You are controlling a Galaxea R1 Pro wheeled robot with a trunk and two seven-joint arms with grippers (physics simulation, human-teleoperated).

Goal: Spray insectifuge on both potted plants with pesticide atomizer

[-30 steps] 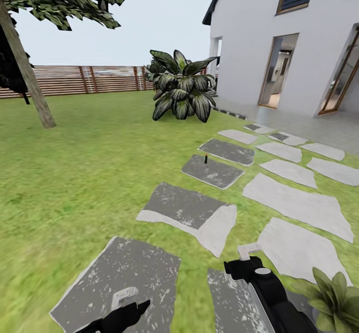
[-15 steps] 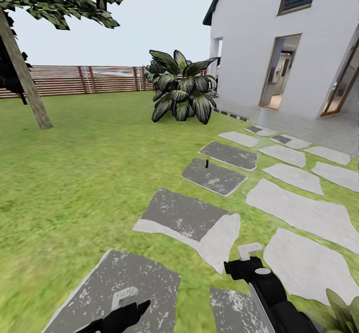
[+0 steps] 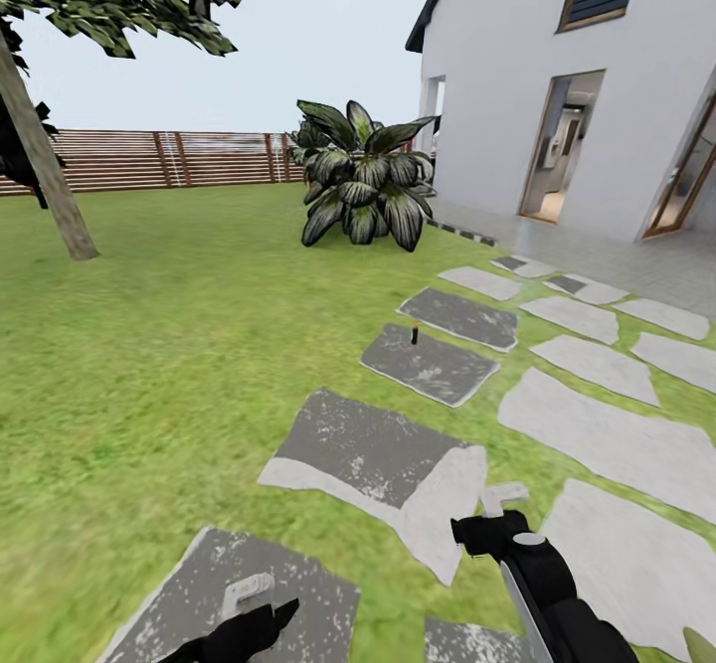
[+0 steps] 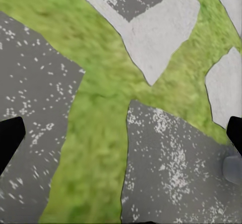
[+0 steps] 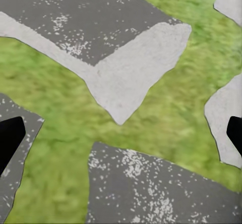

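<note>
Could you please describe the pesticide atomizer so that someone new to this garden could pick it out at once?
Start at the white house and follow the stepping-stone path across the lawn toward the big striped-leaf bush. On the second dark grey stone short of that bush stands the pesticide atomizer. It is a tiny, slim, dark upright thing, the sole object standing on any stone.

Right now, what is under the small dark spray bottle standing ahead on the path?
The spray bottle stands upright on a dark grey paving stone, with grass around that stone. Its base and label are too small to make out.
</note>
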